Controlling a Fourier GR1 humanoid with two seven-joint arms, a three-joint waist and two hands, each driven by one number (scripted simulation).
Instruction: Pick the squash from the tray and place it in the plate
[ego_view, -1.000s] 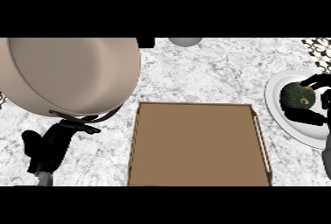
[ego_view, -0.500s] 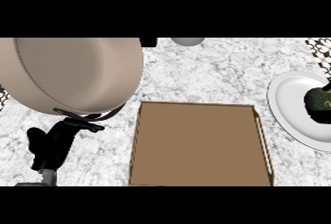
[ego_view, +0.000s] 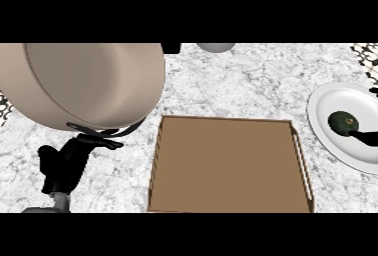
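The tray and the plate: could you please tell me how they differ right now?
The tray is brown and rectangular; the plate is white and round. The tray holds nothing, while the plate carries the dark green squash. The tray lies mid-counter; the plate lies at the right edge, partly cut off. Both rest flat on the marbled counter.

Large beige pan over the surface's far left corner, tilted, its black handle running down toward the near edge. Small grey round object at the far edge, cut off. White-and-grey marbled surface beneath.
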